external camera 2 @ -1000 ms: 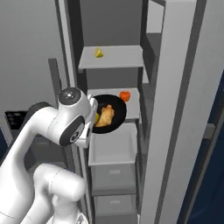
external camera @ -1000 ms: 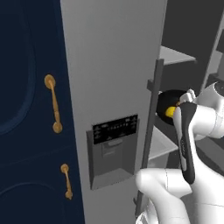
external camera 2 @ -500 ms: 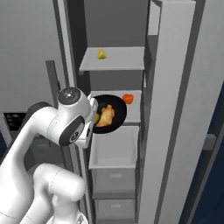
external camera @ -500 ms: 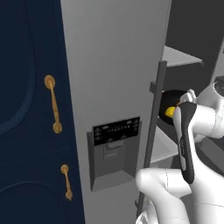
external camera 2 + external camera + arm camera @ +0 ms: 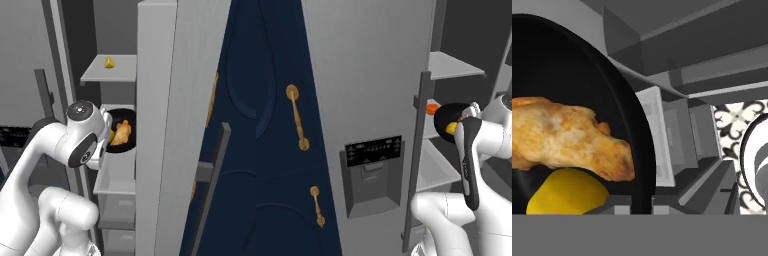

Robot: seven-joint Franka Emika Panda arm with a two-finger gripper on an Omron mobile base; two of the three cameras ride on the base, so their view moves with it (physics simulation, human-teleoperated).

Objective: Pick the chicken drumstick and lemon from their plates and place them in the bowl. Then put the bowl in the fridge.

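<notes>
Left base view takes the fridge [image 5: 371, 90] as its landmark. Left of the closed fridge door sits a navy cabinet [image 5: 278, 150] with gold handles [image 5: 297, 117], which plays no part in this step. On the door itself is the dark dispenser panel [image 5: 374, 151], and along the door's right edge runs a long bar handle [image 5: 417, 160]. Right of that handle the compartment stands open, so the shelves [image 5: 453, 65] can be reached. The black bowl [image 5: 450, 118] hangs in that opening, level with the gap under the upper shelf, because the arm carries it in by its rim. A small orange-red thing [image 5: 431, 107] rests deeper in, just left of the bowl.

From the right base view, a small yellow wedge [image 5: 109, 62] lies on the upper shelf above the bowl, and the bowl is held level over the middle shelf [image 5: 119, 172], presumably so nothing rolls out before it is set down. The open fridge door [image 5: 170, 125] stands to the bowl's right.

The hand view shows the chicken drumstick [image 5: 567, 137] lying across the bowl's floor with the lemon [image 5: 567, 196] touching it on the side nearest the camera; both are already loaded. The gripper is closed on the bowl's near rim, judging by how the bowl moves with the hand, though the fingertips themselves are hidden. What remains, I judge, is lowering the bowl onto the shelf and letting go.
</notes>
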